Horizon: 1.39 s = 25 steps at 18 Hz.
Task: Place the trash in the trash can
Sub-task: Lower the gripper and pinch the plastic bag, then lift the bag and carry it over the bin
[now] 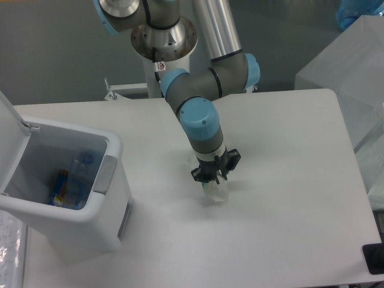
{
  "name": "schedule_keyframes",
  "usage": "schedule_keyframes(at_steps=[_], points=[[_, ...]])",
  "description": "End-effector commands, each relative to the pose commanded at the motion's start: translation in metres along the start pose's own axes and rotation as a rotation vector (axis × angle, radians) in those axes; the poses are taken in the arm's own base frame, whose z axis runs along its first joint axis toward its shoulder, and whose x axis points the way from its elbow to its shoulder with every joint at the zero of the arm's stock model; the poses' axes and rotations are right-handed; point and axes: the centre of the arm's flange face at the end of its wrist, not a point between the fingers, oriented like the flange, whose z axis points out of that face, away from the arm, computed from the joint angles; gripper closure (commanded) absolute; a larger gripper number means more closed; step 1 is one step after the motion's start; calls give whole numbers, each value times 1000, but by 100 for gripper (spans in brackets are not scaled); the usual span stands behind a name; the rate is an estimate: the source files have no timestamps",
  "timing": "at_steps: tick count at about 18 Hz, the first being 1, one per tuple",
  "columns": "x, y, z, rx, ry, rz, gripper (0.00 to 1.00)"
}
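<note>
The small crumpled translucent-white wrapper (218, 192), with a green spot at its left edge, lies on the white table near the middle. My gripper (214, 177) is pressed down onto its top with the jaws drawn in around it. The white trash can (84, 225) stands open at the left, lid (8, 135) tipped back. Inside it lies the clear crushed bottle (81, 168).
A flat blue-and-yellow packet (59, 188) also lies in the can. The grey latch (104, 174) sits on the can's right rim. Translucent boxes (354, 72) stand at the far right, and a black object (374, 258) is at the bottom right corner.
</note>
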Motion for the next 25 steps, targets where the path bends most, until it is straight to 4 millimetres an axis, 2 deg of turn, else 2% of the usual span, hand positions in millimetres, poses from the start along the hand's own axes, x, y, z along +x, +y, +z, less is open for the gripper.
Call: schedule_keyframes(at_steps=[1, 3, 6, 10, 13, 16, 19, 22, 25], points=[[0, -2, -3, 8, 3, -1, 79], [-1, -6, -14, 31, 13, -5, 87], [-2, -16, -30, 64, 25, -22, 87], [-2, -22, -39, 85, 42, -24, 98], [-7, -32, -62, 133, 61, -35, 98], [-13, -56, -112, 239, 149, -84, 98], [-26, -77, -184, 374, 272, -128, 98], [-36, -88, -255, 500, 394, -144, 98], [-34, -93, -312, 585, 474, -183, 98]])
